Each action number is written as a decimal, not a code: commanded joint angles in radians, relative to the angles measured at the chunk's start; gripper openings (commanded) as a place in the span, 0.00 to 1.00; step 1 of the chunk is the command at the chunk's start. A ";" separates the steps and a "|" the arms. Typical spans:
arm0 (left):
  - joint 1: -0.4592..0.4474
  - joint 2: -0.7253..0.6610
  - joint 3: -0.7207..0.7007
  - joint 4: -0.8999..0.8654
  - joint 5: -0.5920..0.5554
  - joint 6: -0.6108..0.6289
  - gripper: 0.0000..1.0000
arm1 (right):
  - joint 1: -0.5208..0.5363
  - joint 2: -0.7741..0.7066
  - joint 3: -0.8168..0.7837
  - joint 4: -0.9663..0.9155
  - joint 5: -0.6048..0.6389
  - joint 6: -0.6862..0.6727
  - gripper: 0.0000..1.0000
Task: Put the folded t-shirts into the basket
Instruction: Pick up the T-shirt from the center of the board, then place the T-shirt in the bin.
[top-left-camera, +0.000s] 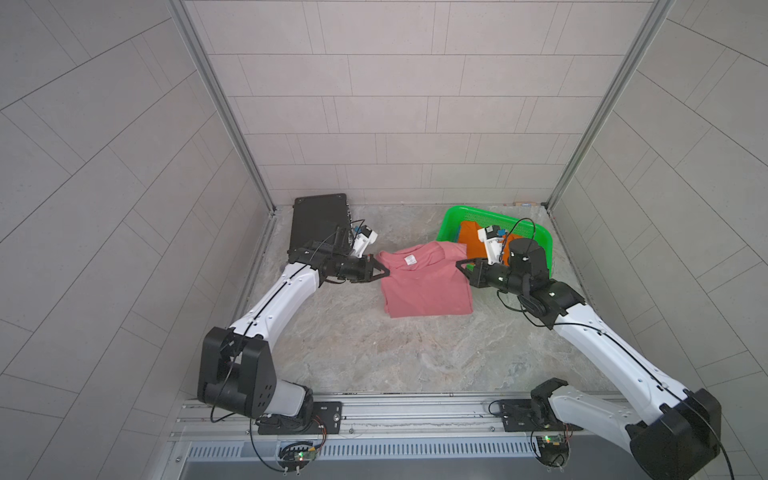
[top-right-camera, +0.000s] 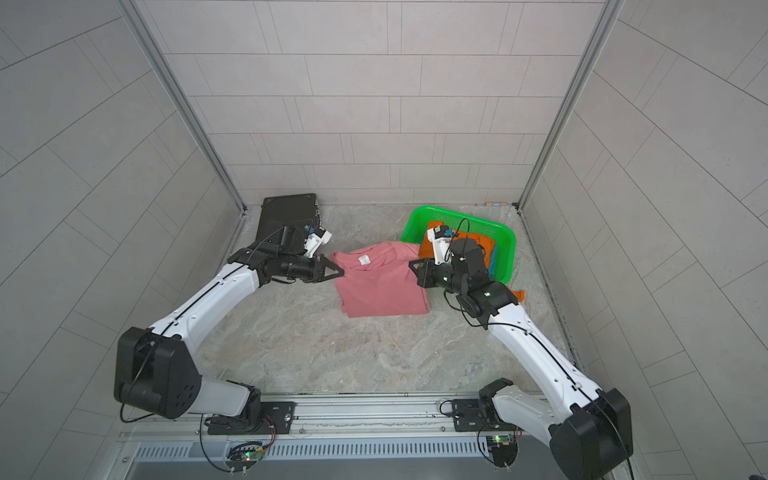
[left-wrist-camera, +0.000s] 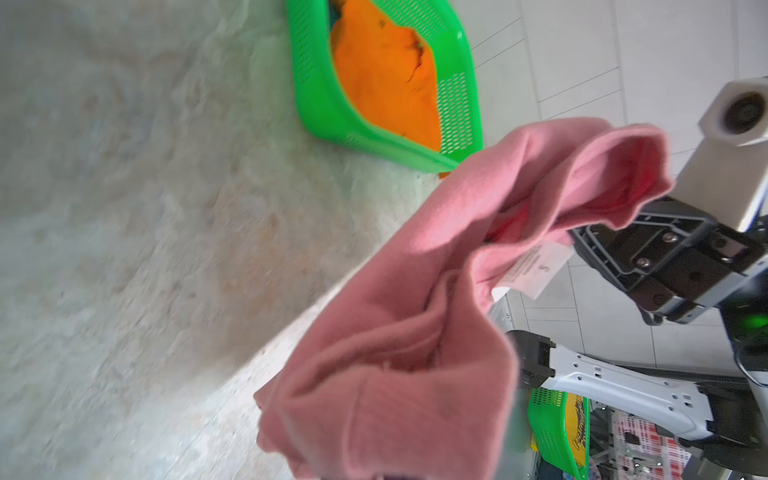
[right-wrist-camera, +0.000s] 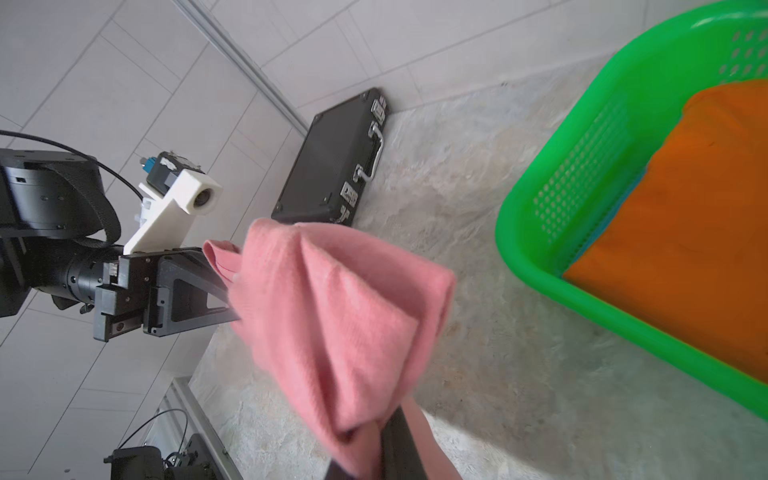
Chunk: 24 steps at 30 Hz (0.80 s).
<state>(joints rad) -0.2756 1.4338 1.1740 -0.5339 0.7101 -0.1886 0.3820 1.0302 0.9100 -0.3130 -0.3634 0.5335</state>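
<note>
We pinch opposite edges of the dusty pink folded cloth t-shirt (top-left-camera: 424, 289) with left gripper (top-left-camera: 387, 272) and right gripper (top-left-camera: 459, 264); it hangs between them, beside the bright green perforated plastic basket (top-left-camera: 447, 224) holding an orange t-shirt (top-left-camera: 471, 237).

Enclosure: pale grey tiled walls (top-left-camera: 415, 104) on three sides, aluminium corner posts (top-left-camera: 222, 104). Bench (top-left-camera: 374, 353) surface marbled beige-grey, evenly lit, soft shadows. Black case (top-left-camera: 318, 220) in back-left corner. Metal rail (top-left-camera: 415, 409) along front edge.
</note>
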 joint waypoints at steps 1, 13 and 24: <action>-0.040 -0.010 0.096 0.020 -0.009 -0.024 0.00 | -0.048 -0.065 0.045 -0.047 0.045 -0.031 0.00; -0.209 0.185 0.473 0.011 -0.102 -0.019 0.00 | -0.269 -0.112 0.186 -0.195 0.007 -0.044 0.00; -0.261 0.397 0.697 0.008 -0.142 -0.006 0.00 | -0.468 -0.089 0.181 -0.191 -0.069 -0.044 0.00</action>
<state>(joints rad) -0.5159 1.7962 1.8179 -0.5247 0.5903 -0.2100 -0.0502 0.9398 1.0779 -0.5175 -0.4061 0.5003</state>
